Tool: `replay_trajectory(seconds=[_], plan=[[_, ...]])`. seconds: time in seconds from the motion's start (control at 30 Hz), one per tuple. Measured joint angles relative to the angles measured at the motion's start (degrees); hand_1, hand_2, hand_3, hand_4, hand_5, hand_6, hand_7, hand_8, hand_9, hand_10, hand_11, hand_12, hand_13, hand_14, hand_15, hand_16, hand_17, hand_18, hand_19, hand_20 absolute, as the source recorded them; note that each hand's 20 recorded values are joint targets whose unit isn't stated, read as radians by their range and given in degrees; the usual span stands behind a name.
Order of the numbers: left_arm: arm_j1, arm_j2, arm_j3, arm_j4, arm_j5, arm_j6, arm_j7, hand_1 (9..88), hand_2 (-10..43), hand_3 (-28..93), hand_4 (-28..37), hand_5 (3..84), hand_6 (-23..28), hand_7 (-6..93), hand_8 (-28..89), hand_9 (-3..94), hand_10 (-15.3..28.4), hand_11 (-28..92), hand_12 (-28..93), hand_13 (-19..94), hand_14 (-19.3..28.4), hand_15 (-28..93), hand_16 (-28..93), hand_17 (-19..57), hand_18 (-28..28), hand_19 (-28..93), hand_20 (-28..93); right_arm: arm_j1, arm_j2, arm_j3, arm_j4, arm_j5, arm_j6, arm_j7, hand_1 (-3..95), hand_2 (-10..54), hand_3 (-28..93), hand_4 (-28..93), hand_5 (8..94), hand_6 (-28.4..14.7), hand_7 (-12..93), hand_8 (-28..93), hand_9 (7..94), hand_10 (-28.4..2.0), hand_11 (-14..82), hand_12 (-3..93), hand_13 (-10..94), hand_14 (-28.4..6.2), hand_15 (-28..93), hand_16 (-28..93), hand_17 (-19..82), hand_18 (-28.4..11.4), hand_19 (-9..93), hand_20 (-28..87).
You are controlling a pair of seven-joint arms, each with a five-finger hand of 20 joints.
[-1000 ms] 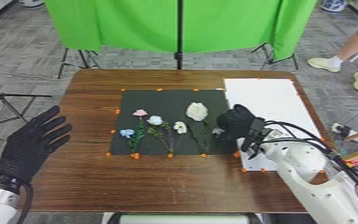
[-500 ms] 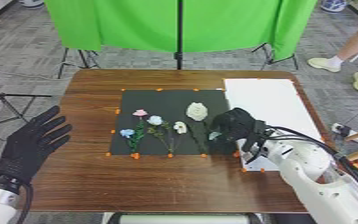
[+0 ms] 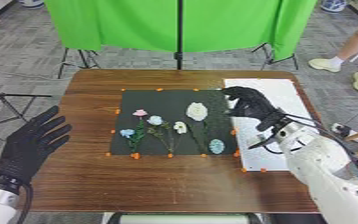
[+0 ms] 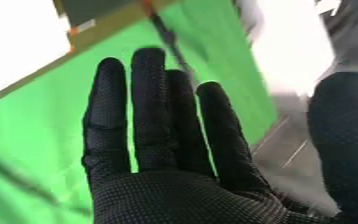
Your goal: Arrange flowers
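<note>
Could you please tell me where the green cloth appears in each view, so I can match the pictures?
Head view: across the top, the green cloth hangs beyond the table's far edge.
Right wrist view: the green cloth lies behind the right hand's fingers.
Shared landmark: the white board on the table.

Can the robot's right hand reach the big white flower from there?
Probably yes. The right hand is just to the right of the big white flower, its fingers look straight and free, and I see nothing standing between them.
</note>
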Motion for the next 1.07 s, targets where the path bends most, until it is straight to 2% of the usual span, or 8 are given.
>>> replay_trajectory(seconds=[0.17, 0.27, 0.37, 0.5, 0.7, 0.8, 0.97, 1.07], plan=[[-0.1, -0.37, 0.16, 0.00, -0.01, 0.04, 0.35, 24.1, -0.9, 70, -28.3, 26.6, 2.0, 21.4, -12, 21.9, 10.3, 23, 15, 17, 13.1, 34, -2, -11.5, 19.1, 41, 7, -4.2, -3.3, 8.8, -6.6, 18.5, -0.3, 9.0, 11.7, -0.7, 86, -28, 27.8, -4.4, 17, -13, 27.8, -12.8, 15.6, 19.8, 21, -10.8, 27, 19, 5, -19.6, 48, 25], [-0.3, -0.84, 0.37, 0.00, -0.12, 0.03, 0.75, 24.0, -0.8, 70, -28.3, 26.6, 2.0, 21.4, -12, 21.7, 10.3, 23, 15, 16, 13.1, 34, -2, -11.5, 19.1, 41, 7, -6.8, -6.8, 15.4, -9.8, 25.3, -2.1, 10.3, 9.9, -3.0, 84, -28, 27.3, -3.6, 13, -11, 27.3, -12.0, 10.8, 20.4, 19, -11.0, 14, 27, 2, -19.8, 40, 22], [-0.6, -1.56, 0.65, -0.06, -0.62, 0.01, 1.82, 23.4, -1.1, 70, -28.3, 26.6, 2.1, 21.3, -12, 20.9, 10.2, 23, 16, 15, 12.7, 34, -1, -11.5, 19.1, 41, 7, -10.1, -10.1, 20.9, -12.8, 31.5, -2.9, 9.6, 8.3, -3.3, 81, -28, 26.2, -2.9, 10, -10, 25.7, -11.8, 5.7, 20.9, 19, -11.5, 0, 36, -1, -21.0, 35, 19], [-1.1, -2.57, 1.19, -0.34, -0.83, 0.02, 4.17, 22.8, -1.4, 69, -28.3, 26.2, 2.2, 21.1, -12, 19.4, 9.8, 22, 16, 13, 11.7, 32, -1, -11.7, 19.1, 41, 7, -15.6, -14.0, 27.1, -16.9, 43.9, -3.9, 10.3, 6.5, -2.6, 80, -28, 25.7, -3.9, 8, -8, 24.2, -12.2, 2.8, 21.4, 16, -11.2, -6, 39, -4, -20.7, 32, 17], [-1.5, -3.57, 1.64, -1.01, -0.61, 0.55, 6.04, 22.8, -3.3, 67, -28.3, 23.6, 1.6, 20.5, -11, 15.6, 8.7, 20, 17, 9, 10.0, 26, 1, -13.3, 20.2, 38, 7, -21.8, -21.4, 35.5, -19.8, 50.5, -18.0, 16.3, 6.7, -2.9, 79, -28, 24.9, -4.6, 7, -8, 22.8, -12.3, 1.5, 22.9, 15, -10.6, -8, 42, -6, -20.3, 33, 17], [-2.3, -4.03, 2.52, -0.84, -0.36, 0.54, 6.04, 23.0, -3.6, 66, -28.3, 21.2, 1.2, 20.6, -11, 13.7, 7.9, 17, 18, 8, 9.6, 23, 3, -14.3, 20.8, 37, 7, -23.4, -24.8, 35.4, -19.7, 46.5, -19.9, 16.5, 7.6, -3.2, 80, -28, 25.4, -4.1, 8, -8, 22.9, -11.7, 1.9, 23.4, 15, -10.6, -8, 43, -6, -19.8, 34, 17], [-4.2, -4.57, 4.03, -0.14, -0.03, 0.17, 5.35, 23.3, -4.2, 64, -28.3, 19.1, 0.5, 19.4, -11, 12.5, 7.2, 13, 19, 7, 9.9, 20, 4, -15.5, 21.9, 36, 6, -23.9, -27.1, 29.4, -18.3, 42.6, -13.5, 15.1, 8.3, -3.3, 80, -28, 25.8, -2.7, 9, -9, 22.9, -10.5, 2.8, 23.7, 16, -10.8, -9, 44, -5, -19.8, 34, 17], [-4.9, -4.71, 4.85, 0.51, 0.19, -0.59, 4.22, 23.3, -4.2, 63, -28.3, 18.7, 0.4, 18.9, -11, 12.5, 7.2, 11, 20, 7, 9.8, 18, 5, -15.9, 22.1, 36, 6, -23.5, -27.1, 27.2, -17.8, 38.9, -12.3, 14.3, 8.9, -3.4, 80, -28, 24.8, -3.0, 8, -9, 22.7, -10.0, 2.2, 23.3, 16, -10.5, -9, 44, -5, -19.5, 34, 17]])
